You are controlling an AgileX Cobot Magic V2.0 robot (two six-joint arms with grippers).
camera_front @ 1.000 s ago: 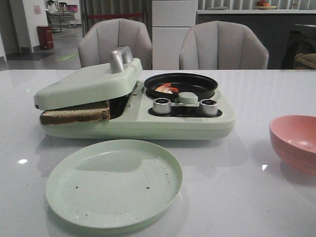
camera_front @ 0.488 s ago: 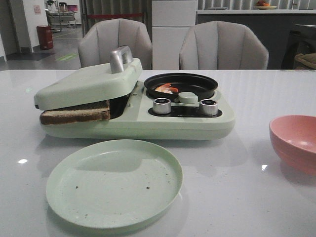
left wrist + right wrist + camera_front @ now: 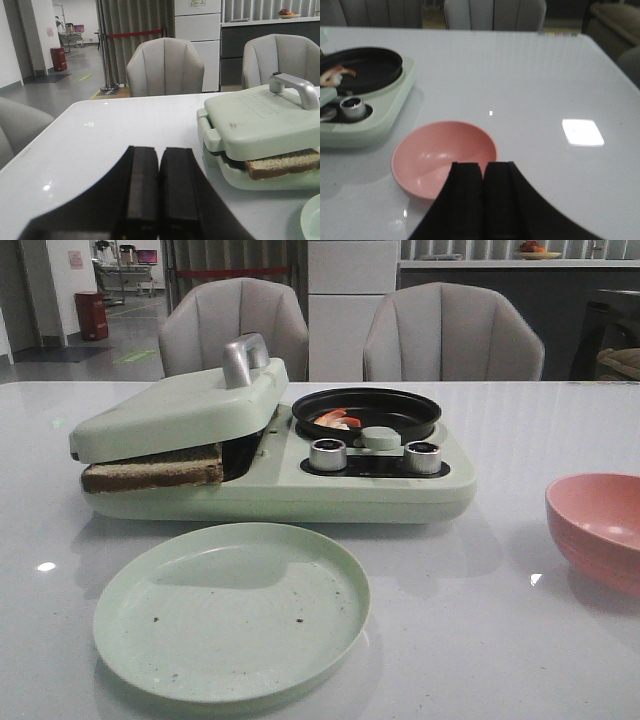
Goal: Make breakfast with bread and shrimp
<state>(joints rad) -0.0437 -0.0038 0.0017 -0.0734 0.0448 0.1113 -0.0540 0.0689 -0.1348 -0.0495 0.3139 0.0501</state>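
The bread [image 3: 152, 470] lies clamped in the pale green breakfast maker [image 3: 300, 485], under its lowered lid [image 3: 175, 410]; its brown crust edge sticks out at the front. It also shows in the left wrist view [image 3: 282, 164]. The shrimp [image 3: 337, 420] lies in the small black pan [image 3: 366, 412] on the maker's right half, and shows in the right wrist view [image 3: 336, 75]. My left gripper [image 3: 159, 150] is shut and empty, left of the maker. My right gripper [image 3: 483, 165] is shut and empty, above the near rim of the pink bowl [image 3: 444, 157]. Neither gripper shows in the front view.
An empty pale green plate [image 3: 232, 608] sits in front of the maker. The pink bowl [image 3: 598, 528] stands at the right, empty. Two silver knobs [image 3: 327, 454] are on the maker's front. Two grey chairs [image 3: 452, 335] stand behind the white table [image 3: 480, 620].
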